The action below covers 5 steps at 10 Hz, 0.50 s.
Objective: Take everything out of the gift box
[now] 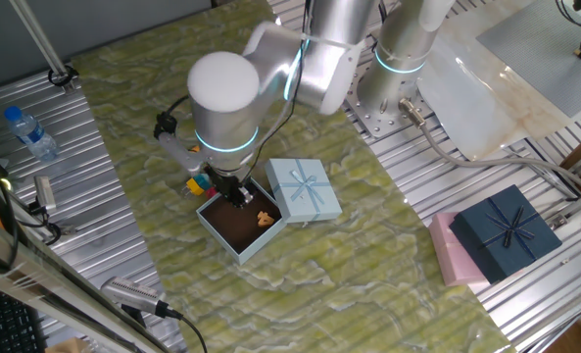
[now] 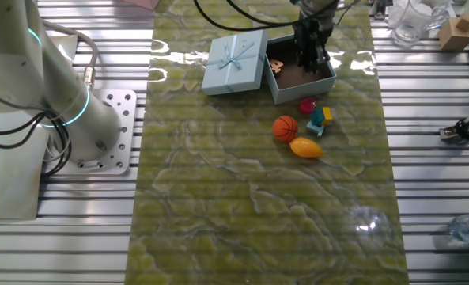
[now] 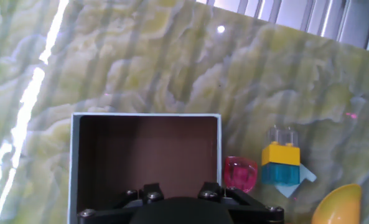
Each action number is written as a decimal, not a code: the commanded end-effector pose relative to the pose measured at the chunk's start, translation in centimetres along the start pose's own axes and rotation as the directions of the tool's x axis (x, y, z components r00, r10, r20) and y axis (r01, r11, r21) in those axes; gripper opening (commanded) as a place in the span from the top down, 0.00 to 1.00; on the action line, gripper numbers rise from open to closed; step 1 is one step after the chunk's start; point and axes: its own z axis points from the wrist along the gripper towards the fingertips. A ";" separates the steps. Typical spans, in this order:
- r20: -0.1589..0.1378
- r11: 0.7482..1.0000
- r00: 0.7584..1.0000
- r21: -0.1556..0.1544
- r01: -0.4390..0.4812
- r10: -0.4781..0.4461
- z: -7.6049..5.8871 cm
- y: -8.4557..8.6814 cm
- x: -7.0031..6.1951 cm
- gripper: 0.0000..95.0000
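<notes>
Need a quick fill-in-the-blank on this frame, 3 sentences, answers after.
1. The tool reaches down into the open gift box, whose inside is dark ____.
2. The lid with the ribbon bow leans against the box's ____.
3. The basketball lies on the mat next to the yellow ____-like fruit.

Answers: brown; side; mango

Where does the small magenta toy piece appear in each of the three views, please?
One fixed view: at the edge of the gift box, close to the arm.
The other fixed view: magenta piece on the mat just below the gift box.
Hand view: lower centre-right, just right of the box's wall.
Shared landmark: the yellow-and-teal block stack beside it.
</notes>
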 end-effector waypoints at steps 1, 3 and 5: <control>-0.026 0.999 0.999 -0.030 -0.029 0.029 0.0 0.0 -0.1 0.80; -0.037 0.998 0.998 -0.038 -0.053 0.052 0.0 0.0 -0.1 0.60; -0.040 0.996 0.996 -0.044 -0.075 0.074 0.0 0.0 -0.1 0.60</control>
